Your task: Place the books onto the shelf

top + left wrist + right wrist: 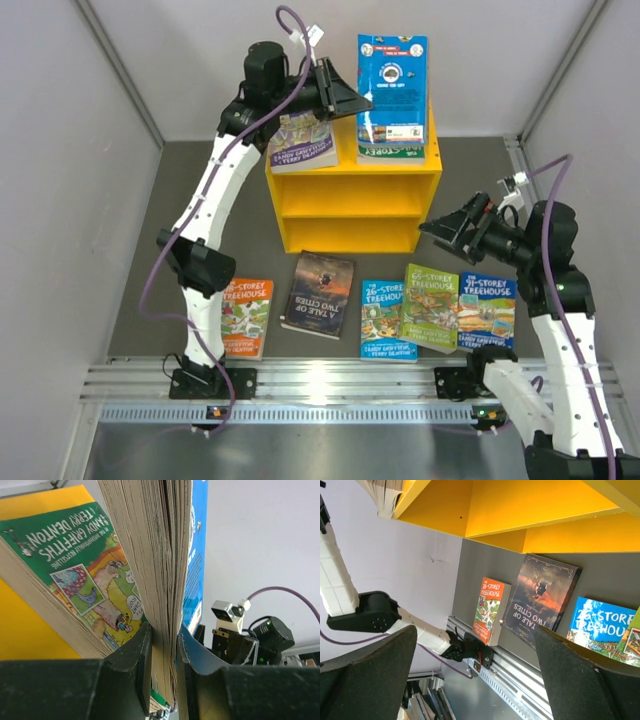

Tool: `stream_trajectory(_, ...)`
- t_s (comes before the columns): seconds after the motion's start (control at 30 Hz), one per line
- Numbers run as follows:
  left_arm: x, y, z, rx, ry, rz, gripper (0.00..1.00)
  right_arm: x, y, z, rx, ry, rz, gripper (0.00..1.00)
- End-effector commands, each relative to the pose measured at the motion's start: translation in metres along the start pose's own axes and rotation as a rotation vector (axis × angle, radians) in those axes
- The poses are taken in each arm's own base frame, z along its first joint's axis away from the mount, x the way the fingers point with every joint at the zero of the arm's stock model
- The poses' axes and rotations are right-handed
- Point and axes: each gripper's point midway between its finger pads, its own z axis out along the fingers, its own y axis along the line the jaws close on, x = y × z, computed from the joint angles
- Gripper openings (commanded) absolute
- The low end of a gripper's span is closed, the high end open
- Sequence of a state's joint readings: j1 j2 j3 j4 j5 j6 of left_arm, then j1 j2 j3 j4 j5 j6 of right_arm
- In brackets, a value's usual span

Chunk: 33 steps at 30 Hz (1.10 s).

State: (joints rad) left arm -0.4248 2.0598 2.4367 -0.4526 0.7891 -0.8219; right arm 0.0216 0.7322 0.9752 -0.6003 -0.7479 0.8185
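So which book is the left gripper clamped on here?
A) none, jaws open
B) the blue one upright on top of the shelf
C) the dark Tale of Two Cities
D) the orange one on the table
B: the left gripper is shut on the blue book, which stands upright on top of the shelf.

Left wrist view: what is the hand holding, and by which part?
The left hand pinches the upright blue-covered paperback book across its thickness, at its page-edge side. The right hand is open, holding nothing.
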Motion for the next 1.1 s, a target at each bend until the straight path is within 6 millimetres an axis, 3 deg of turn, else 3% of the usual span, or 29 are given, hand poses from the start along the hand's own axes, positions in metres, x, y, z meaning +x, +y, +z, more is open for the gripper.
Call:
stream_trajectory(0.0, -0.01, -0.045, -0.02, 0.103, -0.016, 0.109, 0.0, -0.003, -0.004, 0.0, 0.021, -0.012, -0.028, 1.0)
stream_trajectory(0.37, 0.006, 0.0, -0.018, -0.043, 0.035, 0.05, 0.0, -0.002, -0.016, 0.006, 0.051, 0.008, -0.012, 1.0)
stream_trajectory(0.73, 0.016, 0.017, -0.012, -0.078, 0.063, 0.038, 0.01, -0.001, -0.024, 0.01, 0.069, 0.025, -0.006, 1.0)
stream_trajectory(0.8, 0.019, 0.016, -0.009, -0.072, 0.072, 0.039, 0.07, -0.001, -0.025, 0.01, 0.071, 0.025, -0.011, 1.0)
stream_trajectory(0.97, 0.02, 0.015, -0.005, -0.062, 0.072, 0.041, 0.35, 0.0, -0.026, 0.01, 0.07, 0.025, -0.015, 1.0)
stream_trajectory(1.07, 0.02, 0.017, -0.004, -0.068, 0.069, 0.037, 0.46, 0.002, -0.028, 0.011, 0.074, 0.029, -0.013, 1.0)
